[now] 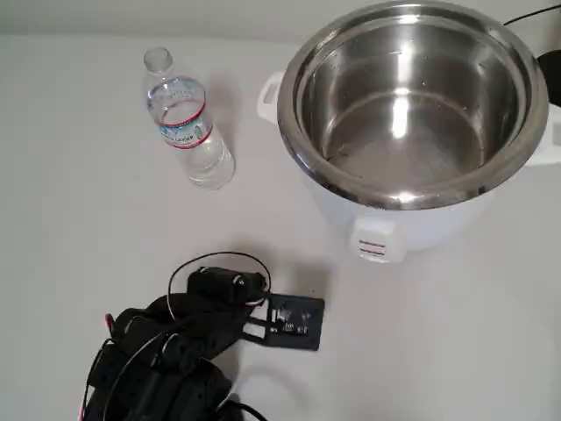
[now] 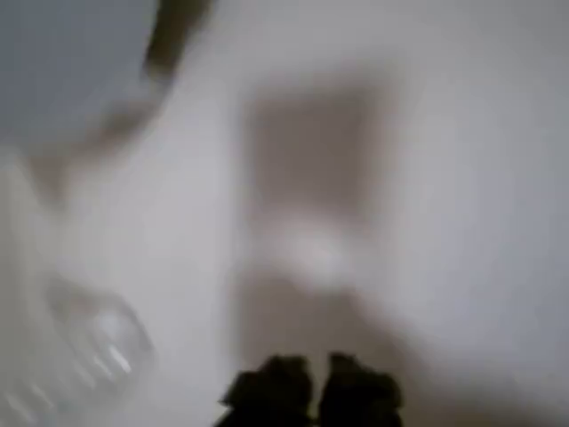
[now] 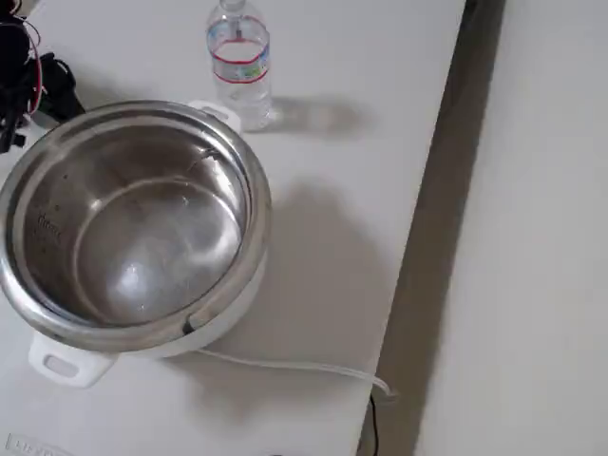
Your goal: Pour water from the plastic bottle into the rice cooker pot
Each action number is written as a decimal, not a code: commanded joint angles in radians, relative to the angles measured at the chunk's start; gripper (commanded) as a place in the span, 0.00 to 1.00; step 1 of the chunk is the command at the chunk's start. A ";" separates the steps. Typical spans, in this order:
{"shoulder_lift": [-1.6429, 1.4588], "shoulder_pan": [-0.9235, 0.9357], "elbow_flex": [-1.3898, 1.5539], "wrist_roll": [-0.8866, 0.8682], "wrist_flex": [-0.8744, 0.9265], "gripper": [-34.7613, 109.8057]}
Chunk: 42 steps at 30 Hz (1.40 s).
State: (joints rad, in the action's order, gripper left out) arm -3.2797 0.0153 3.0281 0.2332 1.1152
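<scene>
One blurred wrist view, tool (image 2: 313, 378) tips nearly together, plastic bottle (image 1: 186, 127) upright beside rice cooker pot (image 1: 412, 96).

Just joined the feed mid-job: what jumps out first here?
The big shiny rice cooker pot dominates the overhead view's upper right, open in its white body. To its left the plastic bottle stands upright, apart from it. The black arm's end effector sits low, near the bottom edge.
</scene>
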 commanded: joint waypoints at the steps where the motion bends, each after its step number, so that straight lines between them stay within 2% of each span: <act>1: -0.011 -0.167 0.005 0.502 -0.032 0.33; 4: -0.011 -0.267 0.025 0.727 -0.107 0.32; 6: -0.012 -0.268 0.066 0.879 -0.238 0.33; 8: -0.011 -0.262 0.072 0.988 -0.337 0.42; 11: 0.032 -0.272 0.080 1.104 -0.515 0.48; 13: 0.202 -0.275 0.080 1.164 -0.736 0.53; 15: 0.471 -0.264 0.078 1.213 -1.052 0.55; 19: 0.973 -0.264 0.041 1.262 -1.574 0.57; 25: 1.795 -0.212 -0.256 1.296 -2.338 0.61; 28: 2.068 -0.196 -0.393 1.322 -2.597 0.62; 37: 2.026 -0.212 -0.551 1.262 -2.464 0.62; 42: 1.911 -0.229 -0.572 1.207 -2.324 0.61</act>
State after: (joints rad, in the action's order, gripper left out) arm -1.2579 -0.1963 2.5142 1.4803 -1.2717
